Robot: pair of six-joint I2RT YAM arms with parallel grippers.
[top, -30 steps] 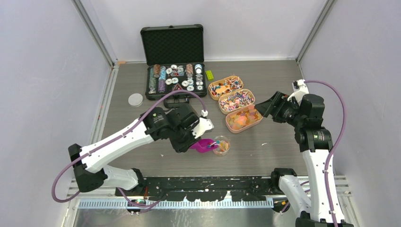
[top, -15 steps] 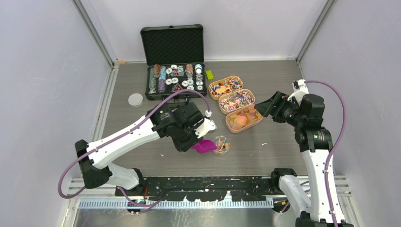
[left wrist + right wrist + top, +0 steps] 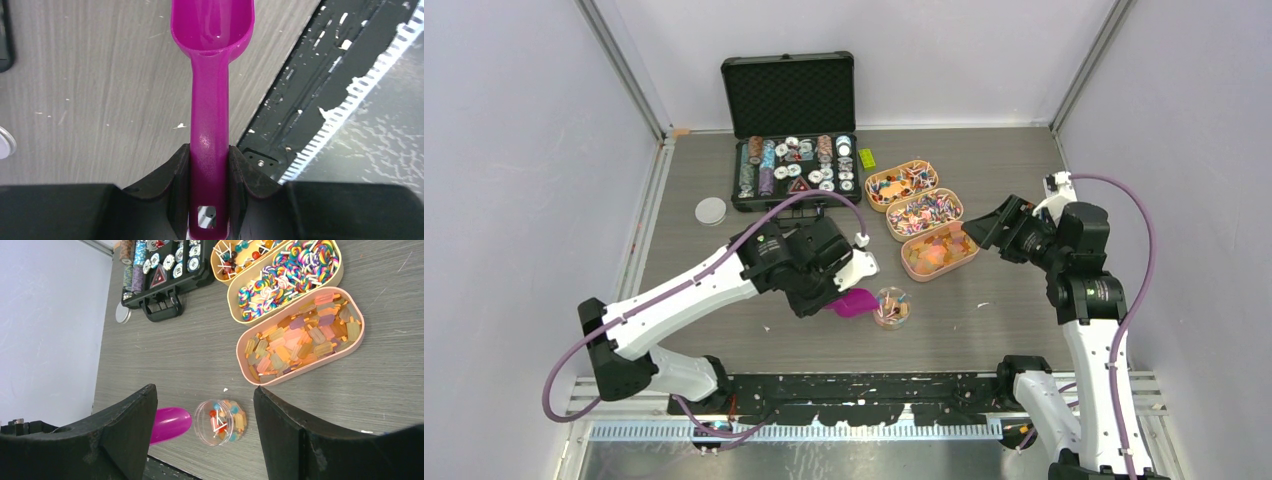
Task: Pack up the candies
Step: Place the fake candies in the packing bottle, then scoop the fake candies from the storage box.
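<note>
- The left gripper (image 3: 209, 167) is clamped tight on the handle of the magenta plastic scoop (image 3: 212, 30). The scoop's bowl is bare now, whereas a second ago it held a few sweets at the lip of the small clear round jar (image 3: 891, 307).
- Since then the scoop has tipped and drawn back a little. It now lies just beside the jar on its left, no longer over the opening.
- The candies (image 3: 227, 421) packed so far are tiny mixed-colour sweets, some on sticks. They make a small heap in the jar, which stands near the middle of the near edge of the desk (image 3: 984, 170).
- Most of the sweets are still in three oval trays, set in a row right of the desk's centre and running toward the far edge. The pink tray (image 3: 320, 361), nearest the jar, is heaped with pastel lolly shapes.
- The right gripper (image 3: 202, 397) hangs with its jaws spread wide and nothing between them, between the pink tray and the desk's right edge. It has not shifted over this second.
- I judge that one scoopful has just been delivered. The jar has room left, so another trip to a tray seems the likely next step.
- Nothing steadies the jar, so a nudge from the scoop could slide or tip it.
- A round white lid (image 3: 711, 210) lies toward the desk's left edge, well apart from the jar. It is probably the jar's, which would leave closing still to do.
</note>
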